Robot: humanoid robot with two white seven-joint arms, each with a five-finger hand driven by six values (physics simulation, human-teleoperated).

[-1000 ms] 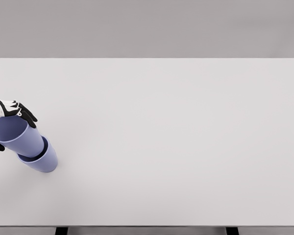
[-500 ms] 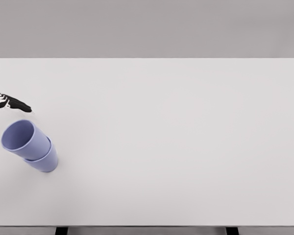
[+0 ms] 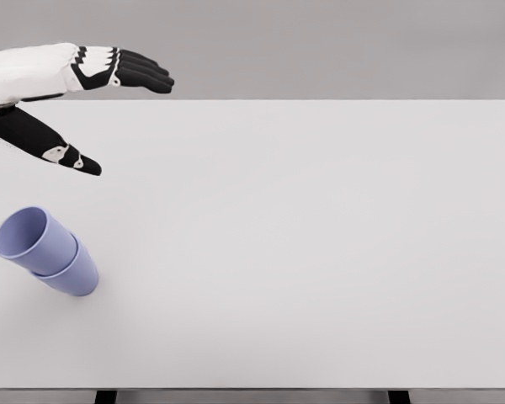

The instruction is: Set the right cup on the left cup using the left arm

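The left robot hand point(image 3: 93, 109) hangs above the bench's point(image 3: 320, 252) far left corner, fingers point(image 3: 143, 74) stretched flat and thumb point(image 3: 67, 156) spread away; it holds nothing. Near the bench's left edge, toward the front, the upper cup point(image 3: 29, 240) sits nested in the lower cup point(image 3: 74, 273), leaning with its mouth tipped toward the left edge. The stacking looks done, so the step in hand seems to be pulling clear. To do that well, the robot hand should lift and move away from the cups, never sweeping low across them, since the tilted top cup could be knocked out by a light brush. The right hand is out of view.
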